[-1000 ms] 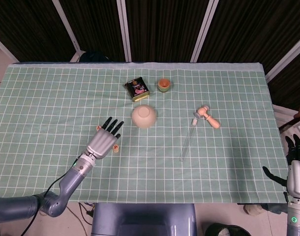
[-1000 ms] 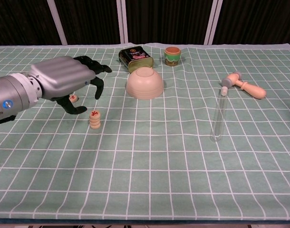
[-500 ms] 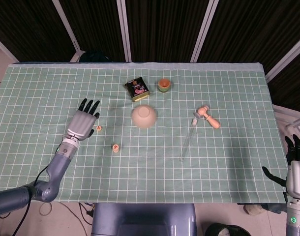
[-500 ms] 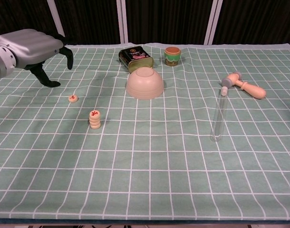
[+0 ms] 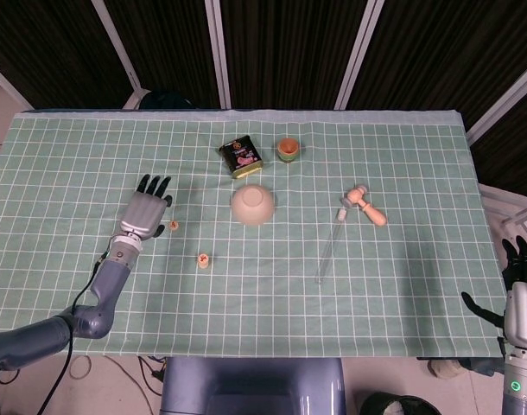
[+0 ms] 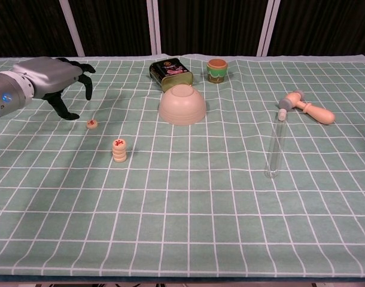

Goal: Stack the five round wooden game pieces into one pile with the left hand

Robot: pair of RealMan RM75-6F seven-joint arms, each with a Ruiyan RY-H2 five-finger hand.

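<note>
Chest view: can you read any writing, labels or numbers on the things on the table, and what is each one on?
Nothing can be quoted as it reads.
Dark tin: pink picture and pale lettering on the lid, too blurred.
Pile of wooden pieces: a red mark on top, too small.
Single wooden piece: a red mark, too small.
Small jar: green band, no legible text.

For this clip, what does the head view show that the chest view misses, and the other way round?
Only the head view shows the right robot hand, idle off the table's right edge, and the left forearm.

Only the chest view shows the pile of wooden pieces from the side, so its layers can be seen, and the left robot hand raised above the cloth.

Both show the left hand empty beside the loose wooden piece, the overturned bowl, tin, test tube and wooden mallet.
</note>
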